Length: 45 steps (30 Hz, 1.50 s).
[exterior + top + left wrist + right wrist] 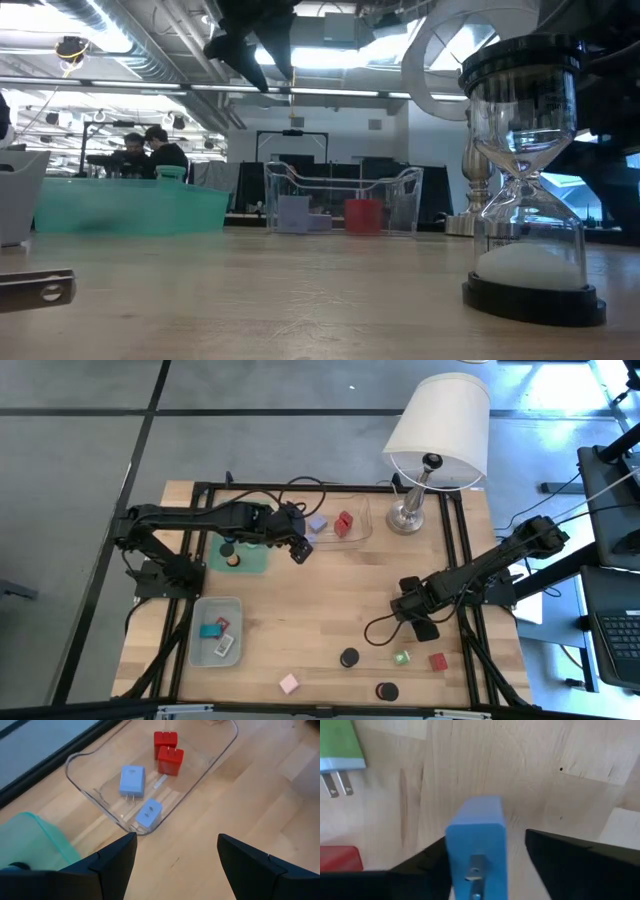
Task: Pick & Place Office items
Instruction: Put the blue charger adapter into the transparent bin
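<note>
A white-shaded lamp point(437, 432) stands at the table's point(320, 620) one o'clock edge. Just beside it, toward eleven o'clock, sits a clear tray point(355, 532). A teal tray point(250, 559) lies at ten o'clock and a grey tray point(200, 622) at eight o'clock.

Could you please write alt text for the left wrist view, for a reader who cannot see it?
The left gripper hangs open and empty above the wooden table, facing a clear tray. The tray holds two red plug blocks and two pale blue ones. A teal tray's corner shows beside it.
</note>
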Each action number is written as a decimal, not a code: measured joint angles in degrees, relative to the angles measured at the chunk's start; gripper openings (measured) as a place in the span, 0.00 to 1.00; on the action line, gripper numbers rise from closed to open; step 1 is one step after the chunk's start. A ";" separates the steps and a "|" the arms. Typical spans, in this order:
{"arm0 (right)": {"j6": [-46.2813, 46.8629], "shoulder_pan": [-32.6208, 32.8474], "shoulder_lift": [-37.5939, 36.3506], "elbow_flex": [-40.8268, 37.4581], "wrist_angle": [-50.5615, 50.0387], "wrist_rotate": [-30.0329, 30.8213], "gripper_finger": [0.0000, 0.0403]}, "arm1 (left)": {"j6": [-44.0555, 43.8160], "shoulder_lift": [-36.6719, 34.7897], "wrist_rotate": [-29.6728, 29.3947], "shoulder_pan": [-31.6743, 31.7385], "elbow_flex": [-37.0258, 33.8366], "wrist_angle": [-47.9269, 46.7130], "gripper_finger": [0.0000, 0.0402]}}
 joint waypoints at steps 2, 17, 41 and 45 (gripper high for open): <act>0.00 0.00 0.00 0.00 0.00 -0.02 0.47 | 0.00 -0.05 -0.61 0.00 0.00 -0.02 0.68; 4.41 -5.77 0.02 14.06 -14.86 14.35 0.29 | 1.97 -1.09 -3.57 1.18 0.03 -0.07 0.68; 27.97 -40.66 8.66 26.16 16.12 18.31 0.32 | 14.95 -8.04 -7.66 4.07 0.76 -0.56 0.68; 28.51 -41.57 11.70 26.16 15.69 15.83 0.32 | 16.57 -8.03 -7.78 4.05 0.76 -0.90 0.68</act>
